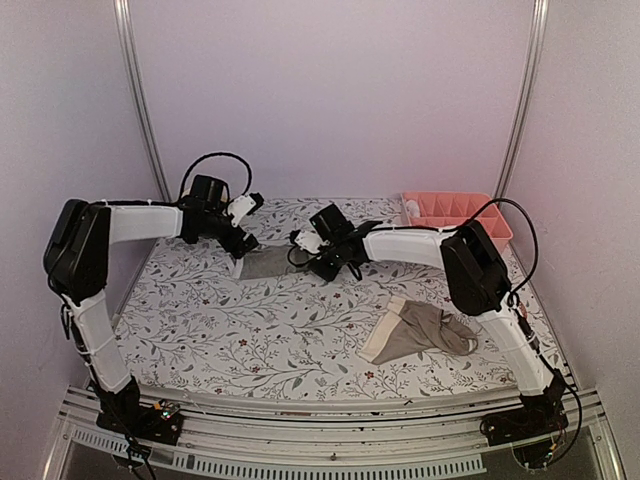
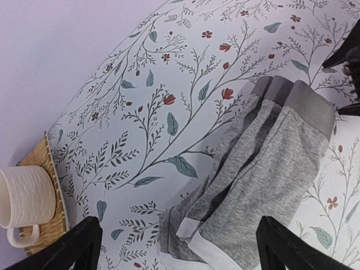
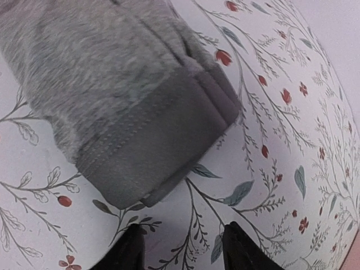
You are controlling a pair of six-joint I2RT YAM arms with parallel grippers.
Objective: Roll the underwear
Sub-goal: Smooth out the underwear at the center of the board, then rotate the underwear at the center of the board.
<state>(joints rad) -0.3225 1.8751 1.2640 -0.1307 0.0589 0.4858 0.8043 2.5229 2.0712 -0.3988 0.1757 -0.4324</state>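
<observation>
The grey underwear with white edging [image 1: 266, 264] lies folded on the flowered tablecloth at the back middle. In the left wrist view its white-edged end [image 2: 253, 185] lies between my open left fingers [image 2: 76, 247]. My left gripper [image 1: 238, 252] hovers over that end, open and empty. My right gripper [image 1: 318, 262] is open and empty just short of the dark waistband end [image 3: 152, 135]. The taupe underwear with the cream waistband [image 1: 420, 332] lies crumpled at the front right, away from both grippers.
A pink compartment tray [image 1: 456, 214] stands at the back right corner. A cream ribbed mug [image 2: 25, 203] sits on a woven mat [image 2: 49, 185] near the wall, left of the grey underwear. White walls close in the table on three sides.
</observation>
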